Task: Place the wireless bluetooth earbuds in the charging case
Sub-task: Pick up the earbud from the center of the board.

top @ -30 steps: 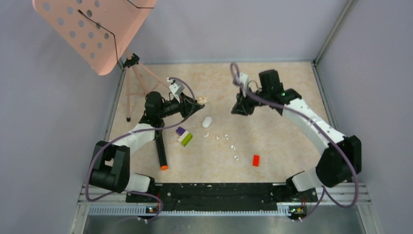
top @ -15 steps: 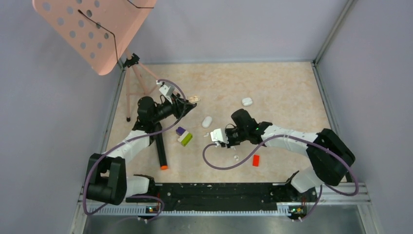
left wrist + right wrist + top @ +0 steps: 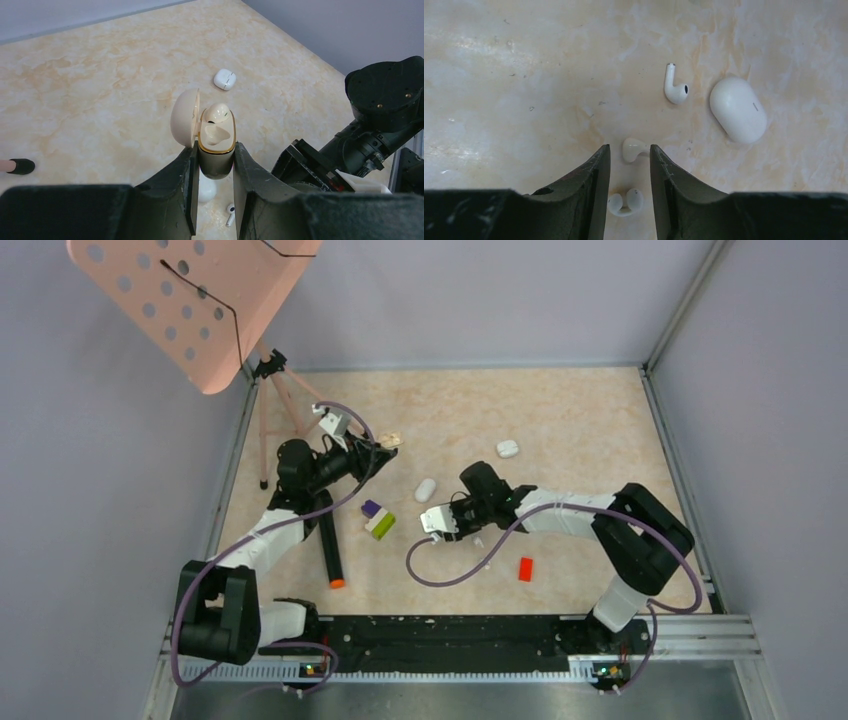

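Observation:
My left gripper [image 3: 214, 150] is shut on a beige, gold-rimmed charging case [image 3: 216, 137], held above the table with its lid open to the left. One earbud [image 3: 218, 112] sits in it and the other socket is empty. From above, this gripper [image 3: 385, 445] hangs left of centre. My right gripper [image 3: 630, 150] is open, low over the table, with a cream earbud [image 3: 633, 149] lying between its tips. A clip-shaped earbud [image 3: 625, 202] lies further back between the fingers. A stemmed earbud [image 3: 674, 87] lies just ahead. In the top view the right gripper [image 3: 450, 512] covers most earbuds.
A white pebble case [image 3: 738, 116] lies right of the stemmed earbud. A small white case [image 3: 507, 449] sits further back. A purple-and-green block [image 3: 378, 520], a black marker [image 3: 330, 550] and a red brick [image 3: 525, 569] lie nearby. A pink stand on a tripod [image 3: 270, 410] is at back left.
The right arm swung from the back of the table down to the earbuds in the middle, leaving the small white case behind, and its jaws widened. The left gripper drifted slightly left with its case.

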You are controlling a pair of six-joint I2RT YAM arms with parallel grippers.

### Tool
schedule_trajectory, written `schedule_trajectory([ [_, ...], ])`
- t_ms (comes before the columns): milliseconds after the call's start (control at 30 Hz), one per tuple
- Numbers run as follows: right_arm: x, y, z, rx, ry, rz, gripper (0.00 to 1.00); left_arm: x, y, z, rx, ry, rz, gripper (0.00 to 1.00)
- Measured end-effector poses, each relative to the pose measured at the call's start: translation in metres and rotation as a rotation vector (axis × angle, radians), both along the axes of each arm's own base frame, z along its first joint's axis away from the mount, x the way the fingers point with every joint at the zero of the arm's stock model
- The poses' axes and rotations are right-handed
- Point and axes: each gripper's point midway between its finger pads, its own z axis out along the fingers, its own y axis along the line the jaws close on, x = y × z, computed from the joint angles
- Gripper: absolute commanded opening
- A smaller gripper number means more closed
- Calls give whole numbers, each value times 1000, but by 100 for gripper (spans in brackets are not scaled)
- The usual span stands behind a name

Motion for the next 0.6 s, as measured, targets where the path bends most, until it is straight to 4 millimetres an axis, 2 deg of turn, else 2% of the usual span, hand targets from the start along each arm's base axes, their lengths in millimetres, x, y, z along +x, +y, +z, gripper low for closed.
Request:
schedule_trajectory([
  [367,9,11,-3,-38,18,33,35,2,6,-3,1,8,19,0],
  [600,6,6,-11,-83,42,48,34,4,9,-3,1,6,30,0],
])
